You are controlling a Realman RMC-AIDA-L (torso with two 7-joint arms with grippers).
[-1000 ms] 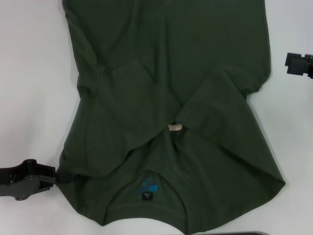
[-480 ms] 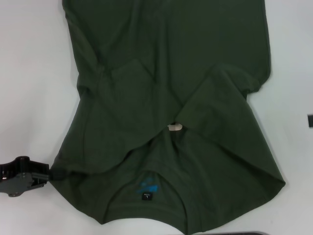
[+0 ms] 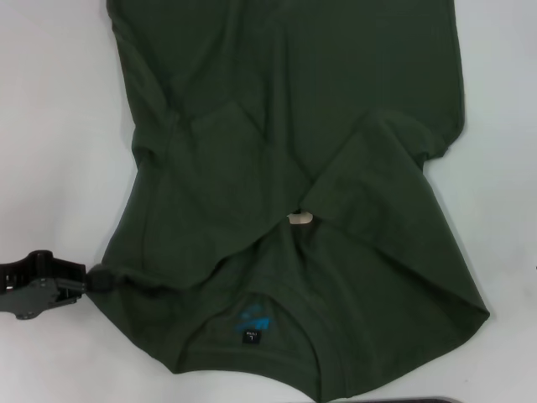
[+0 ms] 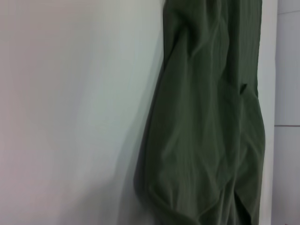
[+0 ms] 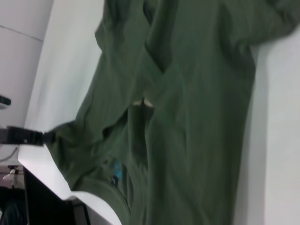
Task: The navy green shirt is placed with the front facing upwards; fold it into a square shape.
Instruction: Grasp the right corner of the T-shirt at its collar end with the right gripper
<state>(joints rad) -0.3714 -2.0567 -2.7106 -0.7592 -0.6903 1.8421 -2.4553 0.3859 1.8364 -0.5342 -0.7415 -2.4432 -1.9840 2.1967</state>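
The navy green shirt [image 3: 285, 168] lies spread over the middle of the white worktop [image 3: 59, 126], collar and black neck tag [image 3: 252, 336] toward the near edge, hem running off toward the far edge. Both sleeves are folded in over the chest, and only a scrap of the cream lettering [image 3: 300, 218] shows between them. The cloth looks soft, light and limp: it creases easily and will likely sag or drag when lifted, so a pinch on a seamed edge or shoulder corner should hold best. The left gripper [image 3: 81, 281] is at the near left edge, fingers closed on a bunched fold of the shoulder. The right gripper is out of sight in every view.
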